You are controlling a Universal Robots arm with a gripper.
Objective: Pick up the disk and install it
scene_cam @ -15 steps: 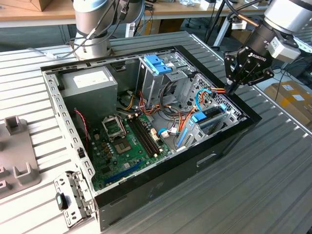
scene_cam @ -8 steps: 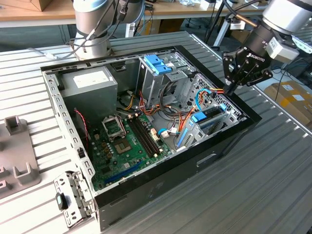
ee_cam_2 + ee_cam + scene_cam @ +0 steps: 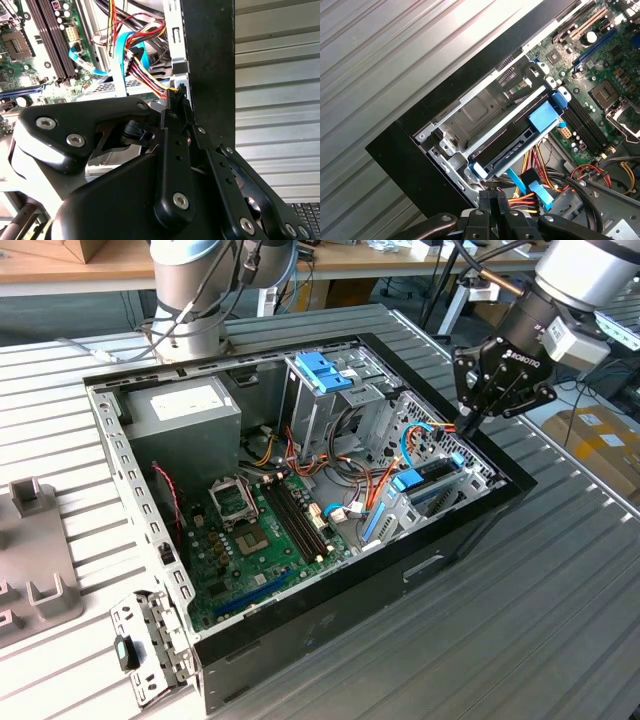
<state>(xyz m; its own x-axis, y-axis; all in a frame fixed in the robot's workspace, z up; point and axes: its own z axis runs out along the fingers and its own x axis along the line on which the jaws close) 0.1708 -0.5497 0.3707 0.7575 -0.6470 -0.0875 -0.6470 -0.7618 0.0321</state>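
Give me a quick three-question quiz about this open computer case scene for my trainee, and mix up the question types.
1. True or false: the pincer is gripping the disk.
2. Where does the disk lie? A, in the metal bay at the edge of the case; B, outside the case; C, standing upright on the case's rim.
3. Fill in the blank: the rails framing the disk are ____ in colour.

Key: 1 false; 2 A; 3 blue.
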